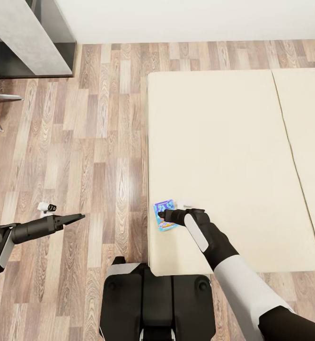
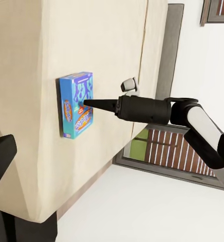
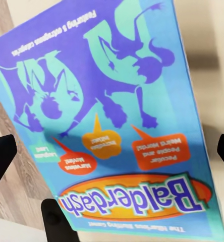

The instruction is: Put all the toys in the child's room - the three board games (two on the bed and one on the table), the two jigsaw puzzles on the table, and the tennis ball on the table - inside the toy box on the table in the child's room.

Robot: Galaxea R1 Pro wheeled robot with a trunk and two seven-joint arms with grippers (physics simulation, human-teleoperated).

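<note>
A blue board game (image 1: 165, 215) with cartoon print lies flat on the beige bed (image 1: 214, 142), close to the mattress's front left corner. My right gripper (image 1: 166, 216) hovers right over it, open. In the right wrist view the box (image 3: 112, 101) spans the space between the two spread fingertips (image 3: 2, 156). The left wrist view shows the same box (image 2: 76, 103) with the right gripper (image 2: 86, 103) tipped against its face. My left gripper (image 1: 77, 218) hangs over the wood floor left of the bed, open and holding nothing.
A grey table (image 1: 30, 38) stands at the far left corner by the white wall. Metal chair legs (image 1: 1, 97) poke in at the left edge. Wood-plank floor (image 1: 96, 142) runs between table and bed. My own base (image 1: 153, 303) sits against the bed's front edge.
</note>
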